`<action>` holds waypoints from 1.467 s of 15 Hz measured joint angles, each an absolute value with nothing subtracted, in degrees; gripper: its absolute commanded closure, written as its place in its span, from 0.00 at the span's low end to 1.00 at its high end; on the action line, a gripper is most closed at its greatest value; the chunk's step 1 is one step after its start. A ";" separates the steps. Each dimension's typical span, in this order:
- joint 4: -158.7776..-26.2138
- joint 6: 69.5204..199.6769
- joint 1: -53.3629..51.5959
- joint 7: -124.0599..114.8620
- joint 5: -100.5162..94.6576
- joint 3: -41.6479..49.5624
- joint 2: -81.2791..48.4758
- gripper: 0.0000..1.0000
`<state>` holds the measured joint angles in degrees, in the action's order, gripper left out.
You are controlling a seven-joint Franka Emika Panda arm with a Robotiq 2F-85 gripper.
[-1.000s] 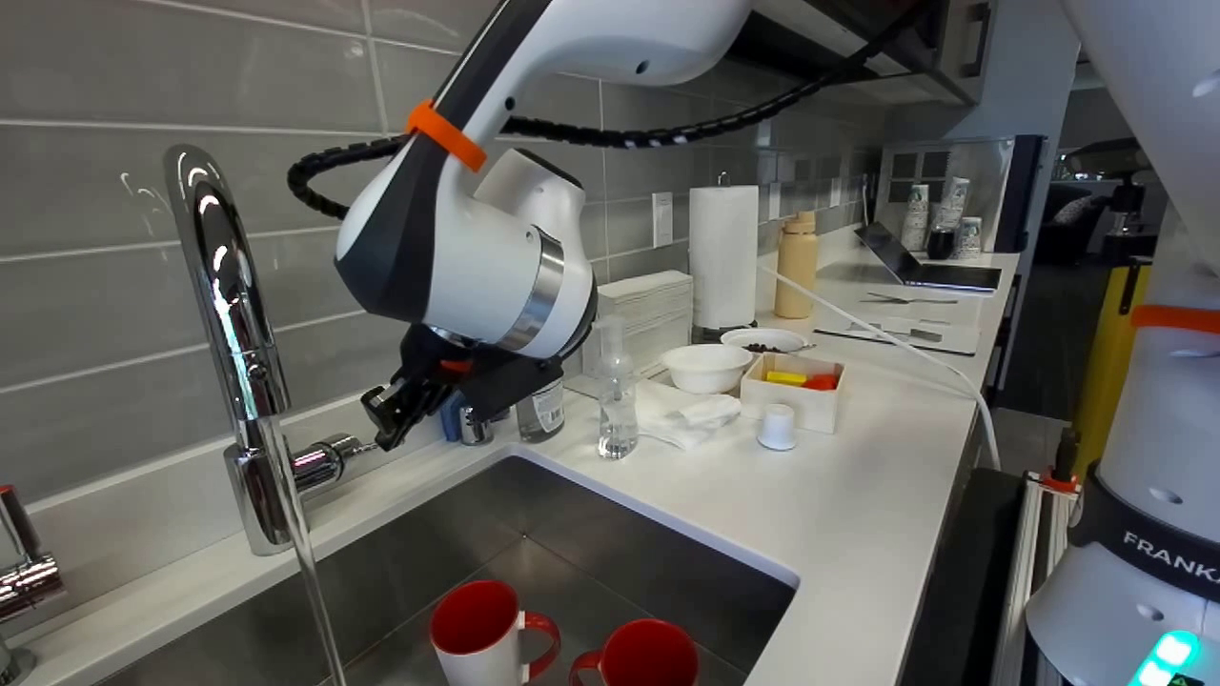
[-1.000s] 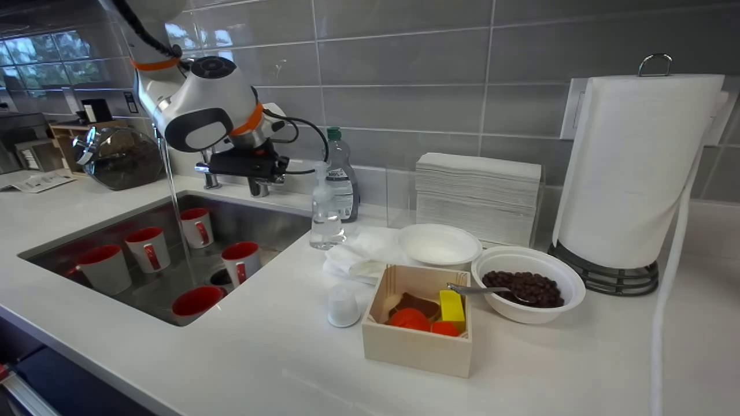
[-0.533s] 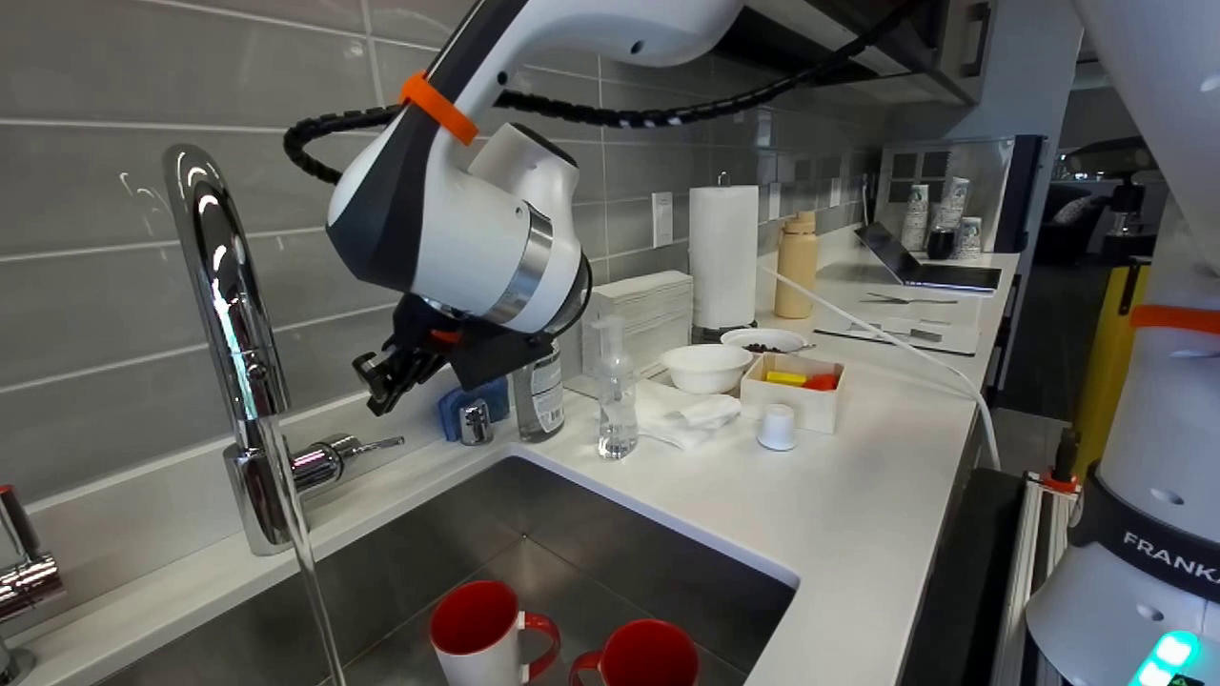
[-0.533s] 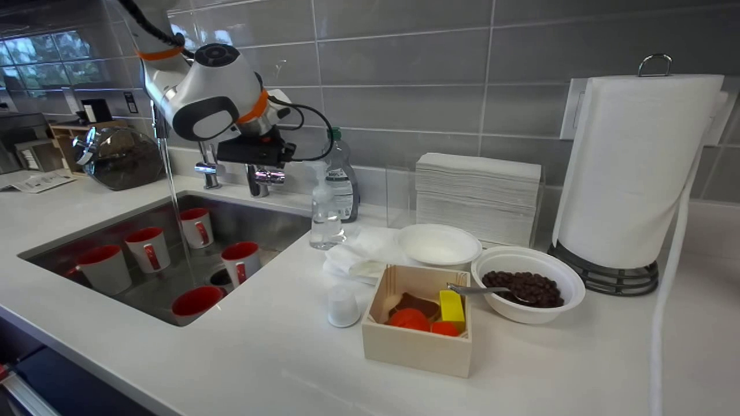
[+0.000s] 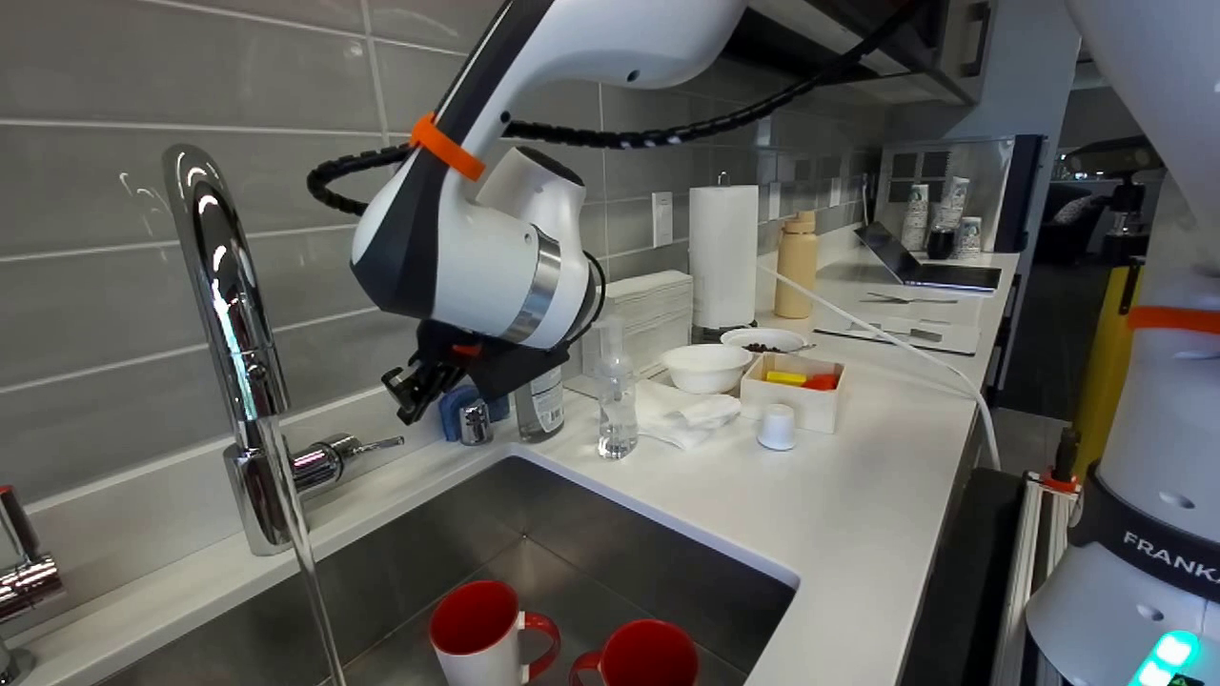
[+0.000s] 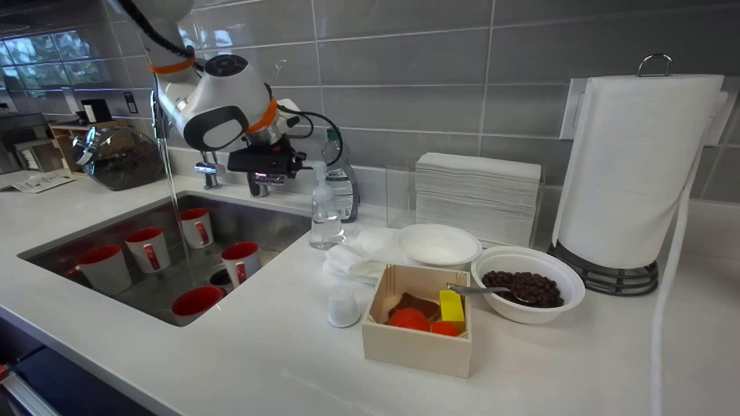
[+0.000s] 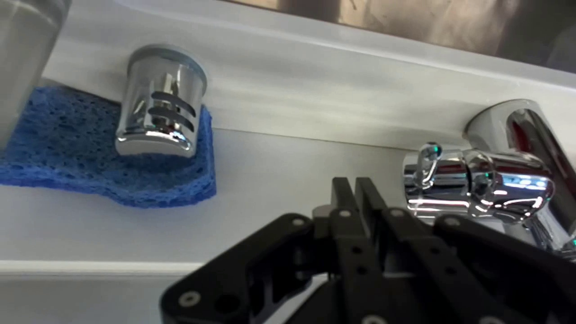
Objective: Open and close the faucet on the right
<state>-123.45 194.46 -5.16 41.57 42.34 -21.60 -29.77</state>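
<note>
The tall chrome faucet [image 5: 229, 305] stands behind the sink with water running from its arched spout. Its short side lever [image 5: 379, 444] points toward the soap bottles. In the other outside picture, an exterior view, the faucet's base [image 6: 257, 186] shows, partly hidden behind my gripper [image 6: 302, 163]. In an exterior view my gripper [image 5: 407, 396] hovers just above the lever's free end, apart from it. In the wrist view my fingers [image 7: 352, 182] are fully shut. The lever [image 7: 426, 165] and its cylinder [image 7: 450, 189] lie to their right, untouched.
A chrome cap [image 7: 162, 103] and a blue sponge [image 7: 108, 153] sit beside the faucet. A clear pump bottle [image 6: 325, 214] and a dish soap bottle [image 6: 342, 185] stand near the gripper. The sink [image 5: 658, 538] holds several red-white mugs. A shorter chrome fitting [image 5: 24, 572] is farther left.
My gripper has risen off the lever's end, then shifted away from the spout toward the soap bottles and slightly down. The lever end has come into view. Water runs throughout.
</note>
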 measured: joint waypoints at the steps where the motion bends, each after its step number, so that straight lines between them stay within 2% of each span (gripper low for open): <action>1: -123.42 194.38 -5.73 41.41 42.38 -21.06 -29.99 1.00; 6: -123.51 191.73 -11.53 21.84 25.18 -13.49 -30.60 1.00; 11: -123.37 189.71 -12.33 9.67 14.60 -11.66 -30.91 1.00; 22: -123.36 184.40 -2.01 4.87 8.84 -22.26 -31.02 1.00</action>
